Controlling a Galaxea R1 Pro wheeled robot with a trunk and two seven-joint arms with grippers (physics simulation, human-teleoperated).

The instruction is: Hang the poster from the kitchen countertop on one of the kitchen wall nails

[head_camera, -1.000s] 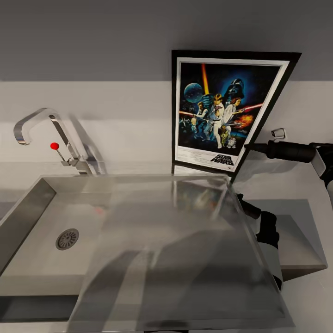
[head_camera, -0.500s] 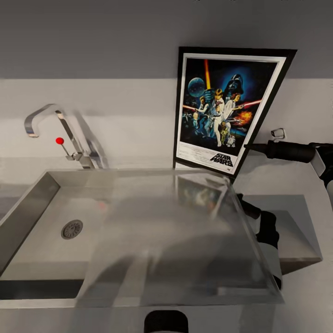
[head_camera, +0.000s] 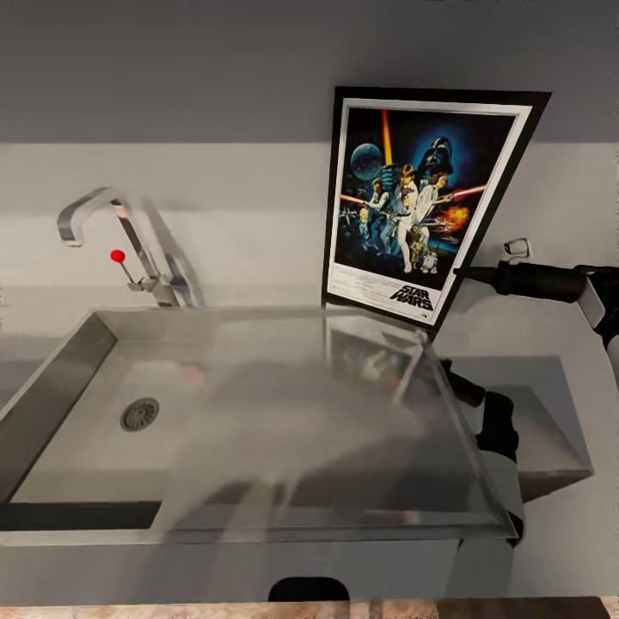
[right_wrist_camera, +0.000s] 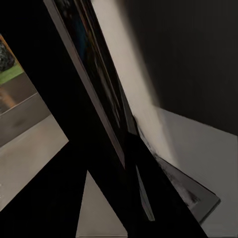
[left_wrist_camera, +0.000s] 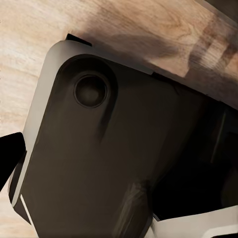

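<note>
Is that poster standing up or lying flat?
Upright, but not propped: the poster is held in the air by my right gripper with its lower edge off the countertop.

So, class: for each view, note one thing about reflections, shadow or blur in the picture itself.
Head view: the steel sink faintly mirrors the poster, and the tap throws a soft shadow on the wall. Left wrist view: a dark housing looms close and soft-edged over wood grain. Right wrist view: the poster's frame is seen edge-on, blurred and mostly in shadow.
</note>
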